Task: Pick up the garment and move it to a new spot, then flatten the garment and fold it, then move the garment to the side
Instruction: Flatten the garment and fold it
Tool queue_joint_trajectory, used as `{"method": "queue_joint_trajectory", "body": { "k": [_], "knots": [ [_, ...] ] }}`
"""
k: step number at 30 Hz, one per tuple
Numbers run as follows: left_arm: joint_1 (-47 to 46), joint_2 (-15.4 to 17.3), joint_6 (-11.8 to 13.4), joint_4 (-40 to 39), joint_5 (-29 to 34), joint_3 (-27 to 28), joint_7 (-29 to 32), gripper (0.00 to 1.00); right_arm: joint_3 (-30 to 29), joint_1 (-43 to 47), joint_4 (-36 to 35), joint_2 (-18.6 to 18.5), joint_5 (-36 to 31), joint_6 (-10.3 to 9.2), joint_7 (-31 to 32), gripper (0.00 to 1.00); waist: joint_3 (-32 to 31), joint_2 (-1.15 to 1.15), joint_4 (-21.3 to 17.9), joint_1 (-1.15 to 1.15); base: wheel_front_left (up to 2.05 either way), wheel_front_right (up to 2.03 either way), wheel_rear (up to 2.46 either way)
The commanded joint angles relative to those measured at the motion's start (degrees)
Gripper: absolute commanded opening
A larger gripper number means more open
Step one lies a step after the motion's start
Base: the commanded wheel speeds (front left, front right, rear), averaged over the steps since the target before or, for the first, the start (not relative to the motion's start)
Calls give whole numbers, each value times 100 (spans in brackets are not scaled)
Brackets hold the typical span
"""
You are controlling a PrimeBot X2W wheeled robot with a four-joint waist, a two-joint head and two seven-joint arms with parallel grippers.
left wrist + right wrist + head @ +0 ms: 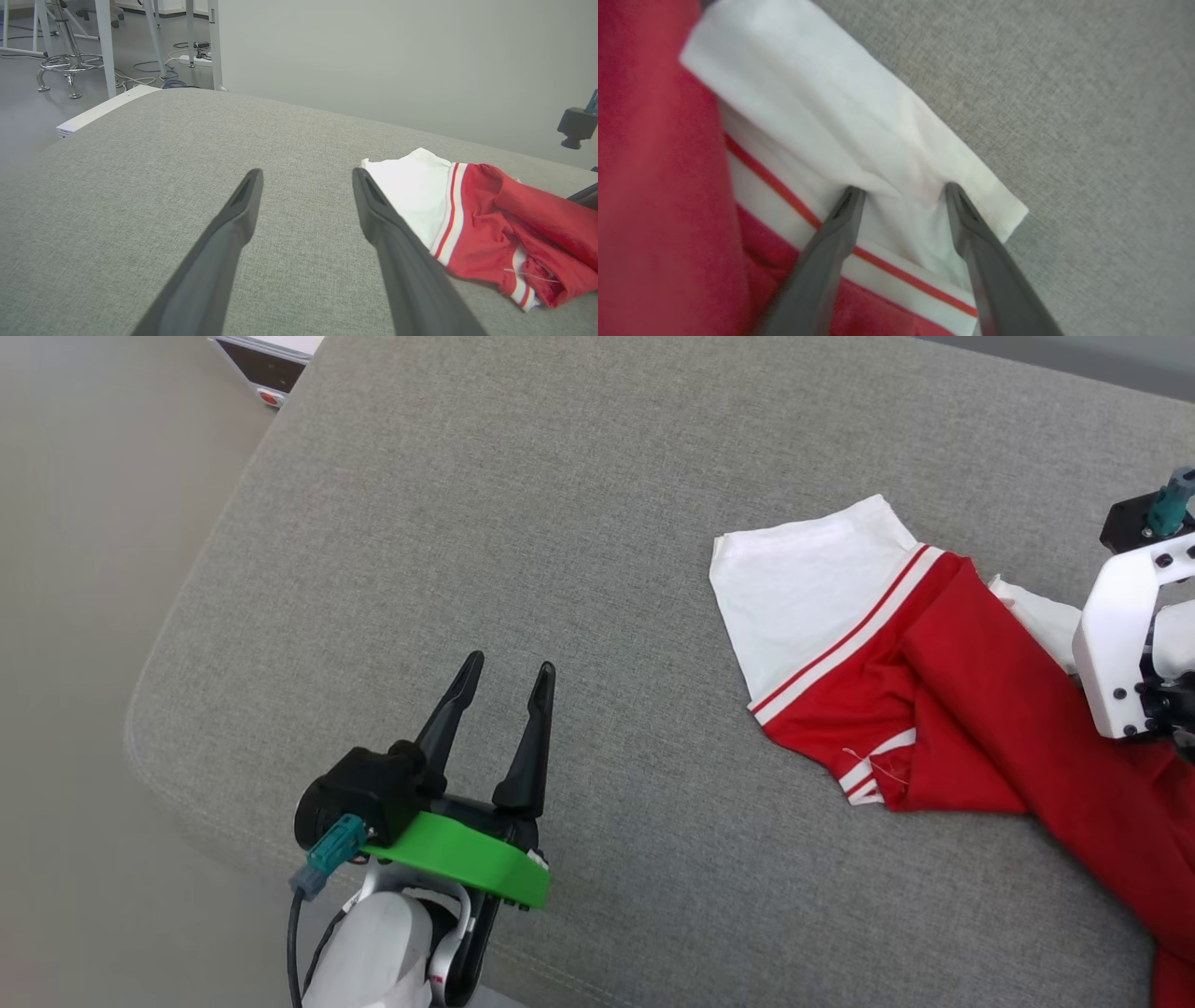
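The garment point(990, 709), red with white sleeves and red-white striped trim, lies crumpled on the right of a grey cushion point(523, 523). One white sleeve point(803, 588) is spread flat toward the middle. My left gripper point(512, 665) hovers open over bare cushion, left of the garment point(490, 228), with nothing between its fingers point(307, 172). My right arm's white wrist point(1120, 644) stands over the garment's far right. In the right wrist view my right gripper point(903, 187) is open, its tips pressed into a bunched fold of the other white sleeve point(840, 112). The print is hidden.
The cushion's rounded left edge point(177, 644) drops to grey floor. A white device with a red button point(266, 364) sits past the far left corner. Beyond the cushion stand a stool base point(70, 63), table legs and floor cables point(154, 70), then a grey wall.
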Motion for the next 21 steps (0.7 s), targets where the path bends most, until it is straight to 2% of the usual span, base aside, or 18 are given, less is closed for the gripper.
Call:
{"method": "queue_joint_trajectory", "body": {
  "k": [1, 11, 21],
  "knots": [
    [-94, -38, -32, -30, -42, 12, -33, 100, 117, 220, 258, 75, 84, -4, -45, 0, -3, 0, -26, 0, 0, 0, 0],
    [-21, -39, -32, 28, 87, 139, -33, 100, -343, 301, 410, 140, 138, -4, -1027, 0, -383, 0, -400, 0, 0, 0, 0],
    [170, -16, -32, 32, 222, 248, -33, 100, -1574, 1041, 310, 242, -332, -4, -2053, 0, -832, 0, -987, 0, 0, 0, 0]
  ]
}}
